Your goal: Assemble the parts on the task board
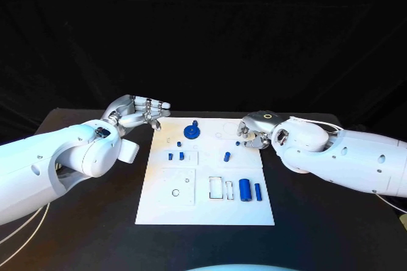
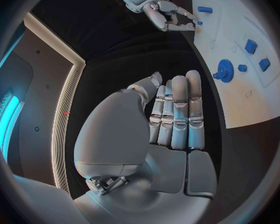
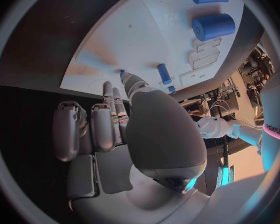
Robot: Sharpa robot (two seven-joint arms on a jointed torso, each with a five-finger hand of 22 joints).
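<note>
The white task board (image 1: 170,207) lies mid-table. On it stand a blue gear (image 1: 192,131), small blue pegs (image 1: 176,156) and a longer peg (image 1: 227,156). A thick blue cylinder (image 1: 244,190) and a thin rod (image 1: 257,191) lie near its front right. My right hand (image 1: 253,136) hovers over the board's far right part, thumb and a finger open near a tiny blue part (image 3: 122,73), the other fingers curled in. My left hand (image 1: 140,112) hovers off the board's far left corner, its fingers (image 2: 177,109) straight and holding nothing. The gear (image 2: 225,70) also shows in the left wrist view.
Rectangular recesses (image 1: 222,187) and a round hole (image 1: 176,193) mark the board's near half. Black table (image 1: 84,236) surrounds the board. Both white forearms flank it, the right one (image 1: 356,159) low over the table's right side.
</note>
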